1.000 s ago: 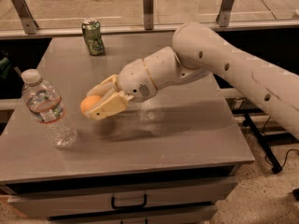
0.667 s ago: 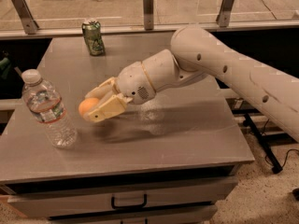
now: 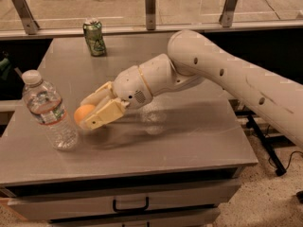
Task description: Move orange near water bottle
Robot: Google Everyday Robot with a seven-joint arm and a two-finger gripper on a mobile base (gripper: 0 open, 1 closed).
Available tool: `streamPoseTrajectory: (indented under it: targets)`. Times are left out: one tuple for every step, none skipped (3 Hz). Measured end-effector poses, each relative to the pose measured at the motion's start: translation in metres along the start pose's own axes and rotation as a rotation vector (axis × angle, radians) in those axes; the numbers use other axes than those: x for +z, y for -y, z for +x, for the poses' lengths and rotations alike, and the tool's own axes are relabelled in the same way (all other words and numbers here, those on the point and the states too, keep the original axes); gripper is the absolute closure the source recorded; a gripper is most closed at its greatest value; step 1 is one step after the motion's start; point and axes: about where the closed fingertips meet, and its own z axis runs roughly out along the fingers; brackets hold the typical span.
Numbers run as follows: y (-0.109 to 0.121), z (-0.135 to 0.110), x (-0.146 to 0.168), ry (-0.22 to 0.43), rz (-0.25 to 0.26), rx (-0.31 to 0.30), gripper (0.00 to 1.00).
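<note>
Tool: we find the tool at the end of the arm, low over the left half of the surface, pointing left toward the bottle. Its two pale fingers are opening around the orange, one above and behind the fruit and one in front of it.
Orange: the orange sits between the fingertips, with only its left side showing past them. We cannot tell whether it touches the surface or hangs just over it.
Water bottle: the water bottle stands upright near the left front of the surface, clear plastic with a white cap and a label band round its middle. It is just beside the orange, on its left, and we see a thin gap between them.
Arm: the cream arm comes in from the right edge and bends down across the middle of the surface to the tool.
Surface: the grey surface carries the bottle and the can; a drawer with a dark handle runs beneath its front edge.
Green can: a green can stands upright near the back edge, well apart from the bottle and the orange.
Background: we see metal posts and glass panels behind the surface.
</note>
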Motion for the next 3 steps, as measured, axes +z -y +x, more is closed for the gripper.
streamPoseTrajectory:
  targets:
    - [0.0, 0.0, 0.003, 0.007, -0.008, 0.008, 0.0]
    - [0.0, 0.0, 0.004, 0.009, -0.01, 0.012, 0.0]
    - [0.014, 0.009, -0.022, -0.035, 0.072, 0.018, 0.0]
